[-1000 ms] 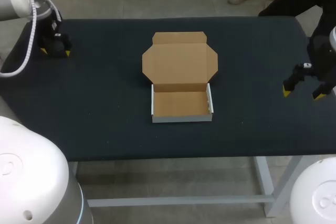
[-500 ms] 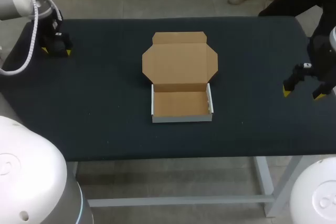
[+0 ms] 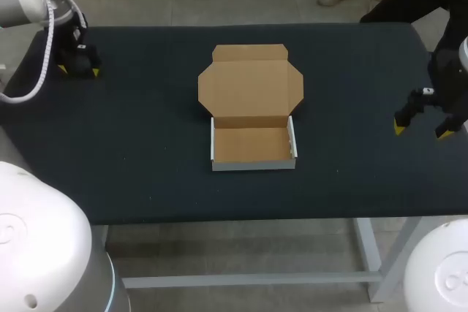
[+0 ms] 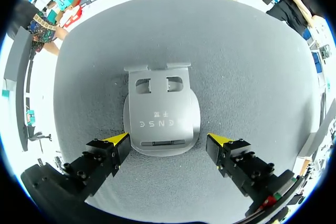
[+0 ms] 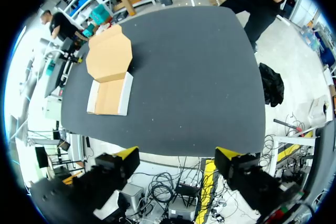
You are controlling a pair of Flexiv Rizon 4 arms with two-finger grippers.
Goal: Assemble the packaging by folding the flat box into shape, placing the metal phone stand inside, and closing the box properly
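Note:
The cardboard box (image 3: 252, 145) stands folded into a shallow tray at the table's middle, with its lid (image 3: 251, 84) lying open and flat behind it. The grey metal phone stand (image 4: 161, 116) lies flat on the black cloth at the far left corner. My left gripper (image 4: 168, 142) is open just above it, a yellow fingertip (image 4: 118, 140) on each side of the stand's near end. In the head view that left gripper (image 3: 77, 67) hides the stand. My right gripper (image 3: 424, 123) hangs open and empty over the table's right edge, with the box (image 5: 109, 77) well to its left.
The black table (image 3: 146, 151) carries nothing else. Its right edge (image 5: 252, 77) runs close under the right gripper (image 5: 176, 156), and its front edge lies a short way before the box.
My left gripper has shifted slightly toward the table's far edge, staying over the stand. The right arm and the box have not moved.

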